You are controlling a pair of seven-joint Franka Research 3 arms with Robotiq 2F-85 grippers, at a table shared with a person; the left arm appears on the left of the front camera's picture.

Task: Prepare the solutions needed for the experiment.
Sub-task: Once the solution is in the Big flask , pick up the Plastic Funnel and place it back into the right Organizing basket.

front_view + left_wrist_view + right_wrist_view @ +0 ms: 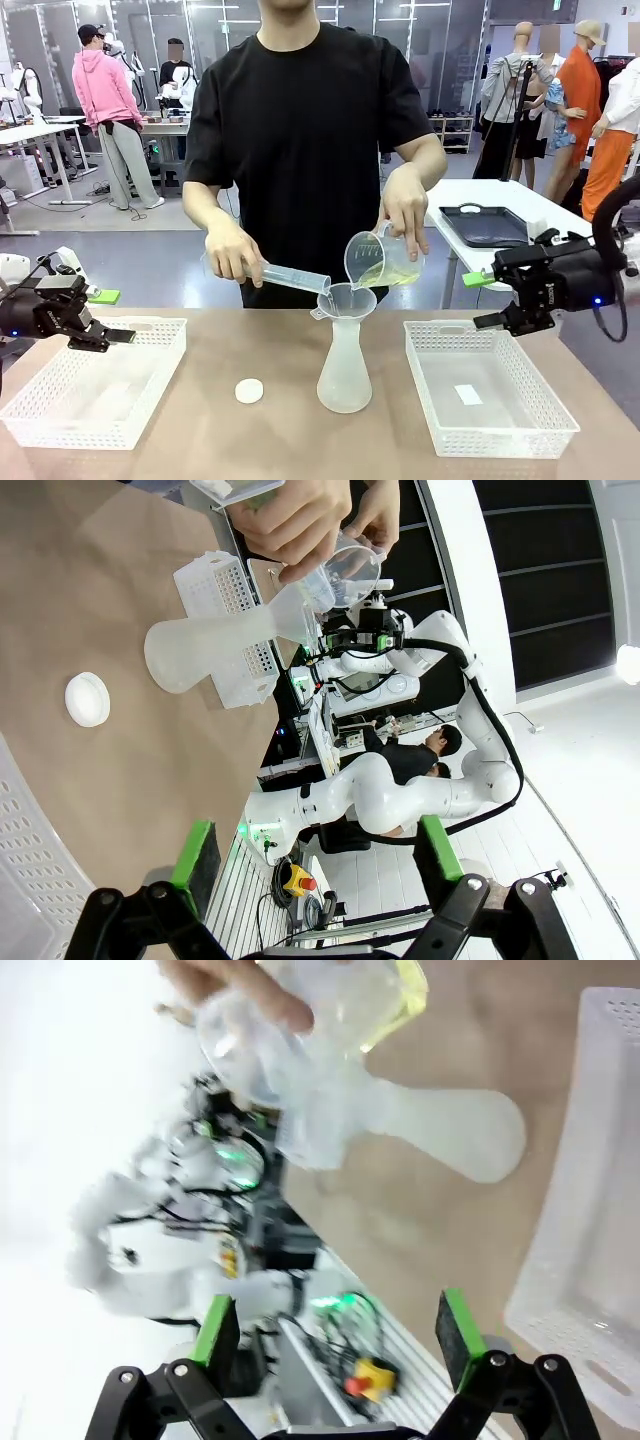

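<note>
Frosted flask (344, 375): its whitish wall hides whether any liquid lies inside; a funnel (345, 300) sits in its neck.
Blur: the right wrist view is smeared, so beaker, funnel and the person's fingers run together there.
Cut off: the left basket (60, 420) runs past the bottom edge of the left wrist view.
Measuring cylinder (295, 275): held tilted in the person's other hand (235, 255), its mouth at the funnel's rim; contents hard to make out.
Solutions (378, 275): in the tilted clear beaker (372, 255), just below the hand on the beaker (405, 210), right above the funnel.
Look: pale yellow, translucent, a shallow pool gathered toward the beaker's lowered lip.
Left gripper (112, 316): fingers apart, empty, over the left basket, well apart from the liquid.
Right gripper (483, 300): fingers apart, empty, above the right basket (540, 430), near the beaker but clear of it.
</note>
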